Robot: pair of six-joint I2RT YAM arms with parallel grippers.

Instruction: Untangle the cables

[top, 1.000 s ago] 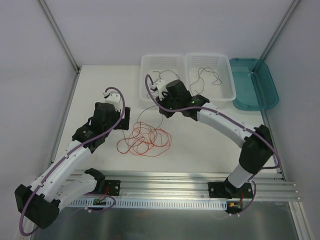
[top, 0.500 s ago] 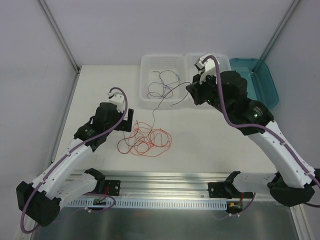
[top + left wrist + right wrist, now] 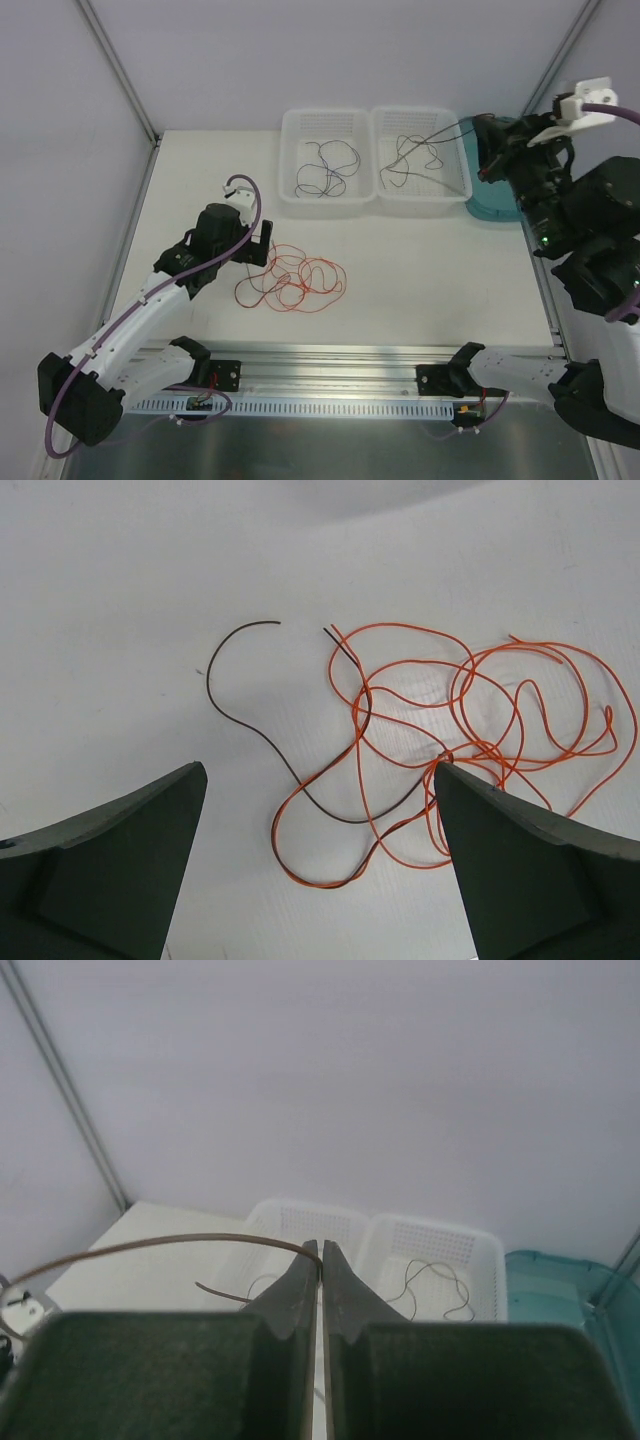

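Observation:
A loose red-orange tangle of cables [image 3: 297, 283] lies on the white table, with a dark cable [image 3: 290, 770] threaded through its left side. My left gripper [image 3: 256, 241] hovers open just left of the tangle; in the left wrist view its gripper [image 3: 318, 772] straddles the dark cable and an orange loop [image 3: 450, 730] without touching them. My right gripper [image 3: 478, 135] is raised high at the far right. It is shut [image 3: 322, 1250] on a thin dark cable [image 3: 150, 1245] that trails down over the right basket [image 3: 462, 150].
Two white perforated baskets stand at the back. The left basket [image 3: 290, 150] holds a curled dark cable [image 3: 325, 170], and the right basket holds another dark cable [image 3: 412, 152]. A teal tray [image 3: 492, 208] sits at the far right. Aluminium rails run along the near edge.
My right arm swung from the left basket up and to the far right, pulling a dark cable along. The left gripper edged right toward the tangle.

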